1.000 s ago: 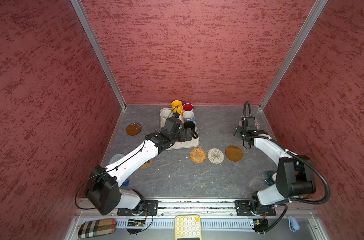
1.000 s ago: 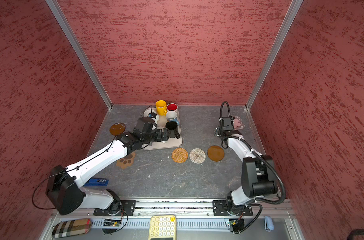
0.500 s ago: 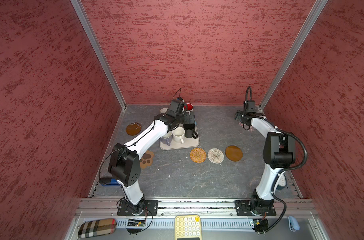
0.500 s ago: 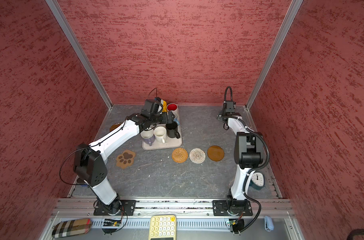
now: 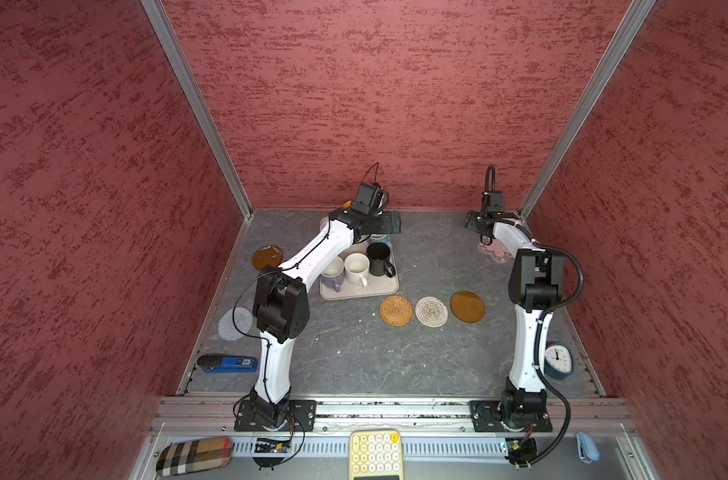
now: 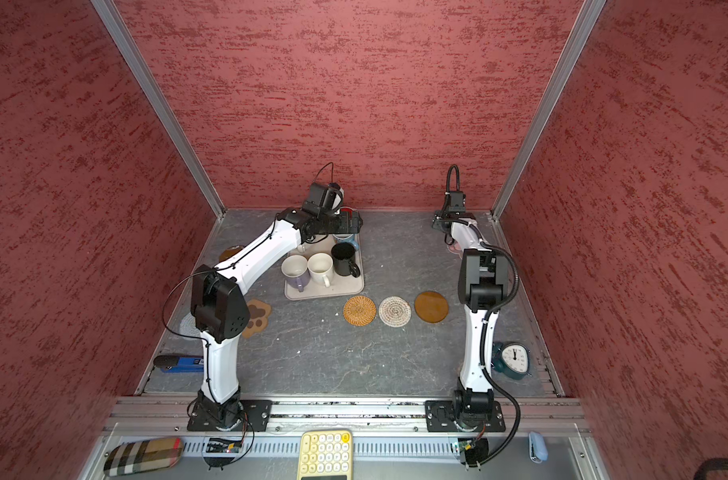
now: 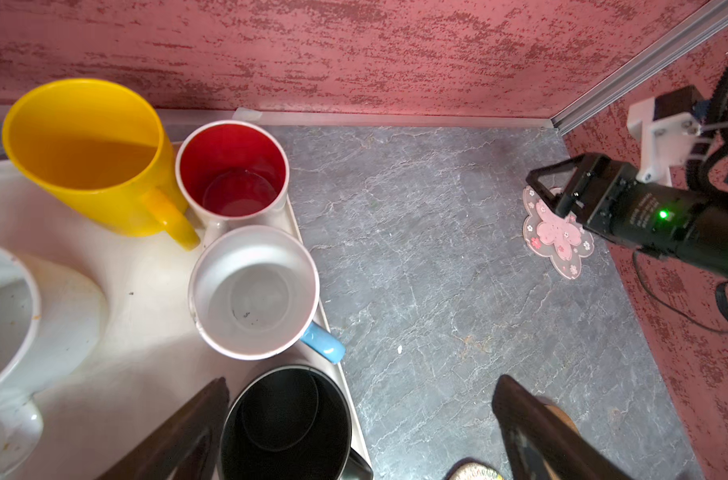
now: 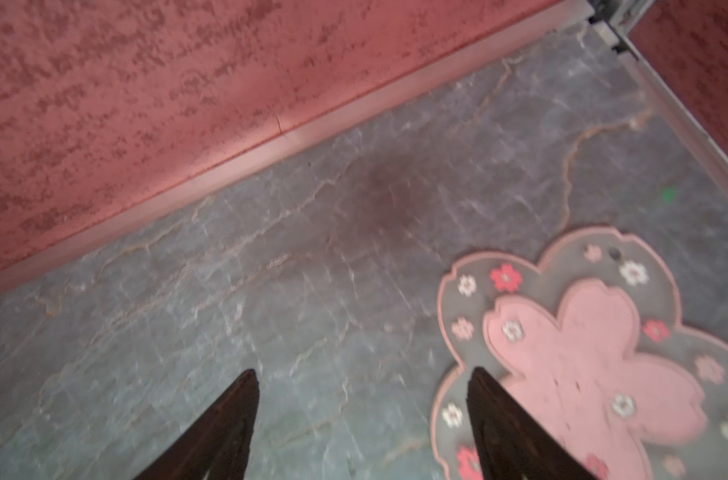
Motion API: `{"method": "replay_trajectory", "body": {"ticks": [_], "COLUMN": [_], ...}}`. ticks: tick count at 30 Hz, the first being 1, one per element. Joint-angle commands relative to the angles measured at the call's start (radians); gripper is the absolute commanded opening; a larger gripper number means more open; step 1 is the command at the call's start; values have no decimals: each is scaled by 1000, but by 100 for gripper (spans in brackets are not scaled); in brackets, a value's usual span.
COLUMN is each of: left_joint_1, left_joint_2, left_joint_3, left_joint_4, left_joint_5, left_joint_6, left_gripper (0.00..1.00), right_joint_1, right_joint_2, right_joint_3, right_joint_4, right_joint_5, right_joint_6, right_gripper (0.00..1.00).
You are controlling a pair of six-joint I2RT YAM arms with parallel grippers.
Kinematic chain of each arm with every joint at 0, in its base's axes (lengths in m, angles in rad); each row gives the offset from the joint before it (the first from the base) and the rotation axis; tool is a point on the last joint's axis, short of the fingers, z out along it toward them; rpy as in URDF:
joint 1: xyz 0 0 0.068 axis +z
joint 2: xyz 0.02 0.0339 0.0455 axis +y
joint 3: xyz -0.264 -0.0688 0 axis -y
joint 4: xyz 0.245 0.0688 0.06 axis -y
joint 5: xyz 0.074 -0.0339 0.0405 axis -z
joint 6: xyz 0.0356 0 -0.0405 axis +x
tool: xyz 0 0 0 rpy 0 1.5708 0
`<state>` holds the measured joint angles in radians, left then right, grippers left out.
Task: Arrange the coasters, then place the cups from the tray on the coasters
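Pink flower coaster (image 8: 582, 353) just outside right gripper (image 8: 363, 370), jaws spread.

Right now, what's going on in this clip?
The right gripper hangs open over the edge of the pink flower coaster near the back right corner, not gripping it. The left gripper is open and empty above the cups on the tray. The tan rattan coaster, whitish woven coaster and an amber disc lie in a row near the tray; the other amber disc, grey woven coaster and paw coaster lie scattered on the left. No cup is on a coaster yet.
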<state>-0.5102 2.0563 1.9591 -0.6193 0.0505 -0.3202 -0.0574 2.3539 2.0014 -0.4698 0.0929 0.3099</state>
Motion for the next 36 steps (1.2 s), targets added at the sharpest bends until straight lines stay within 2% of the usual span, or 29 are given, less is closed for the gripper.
{"method": "replay_trajectory", "body": {"ticks": [1,11,25,29,36], "left_joint_1": [3,-3,-26,-37,-65], "left_joint_2": [30,32,-91,-146,-225], "left_joint_3": [48,48,-154,-241,-348], "left_joint_4": [-27,-24,56,97,137], "left_joint_5": [26,55,50,36,13], "left_joint_6": [28,25,-12,-30,-46], "left_gripper": [100,99,99,100,99], "right_joint_1": [-9,-39,-71,-70,-70], "right_joint_2": [64,230,285,270,128], "right_joint_3": [119,366,378,322,55], "right_joint_4": [-98,-244,-310,-322,-208], "right_joint_5": [-7,-68,-59,-59,-50], "right_joint_6": [-28,-23,-55,-47,-30], "right_gripper": [80,79,78,77,77]}}
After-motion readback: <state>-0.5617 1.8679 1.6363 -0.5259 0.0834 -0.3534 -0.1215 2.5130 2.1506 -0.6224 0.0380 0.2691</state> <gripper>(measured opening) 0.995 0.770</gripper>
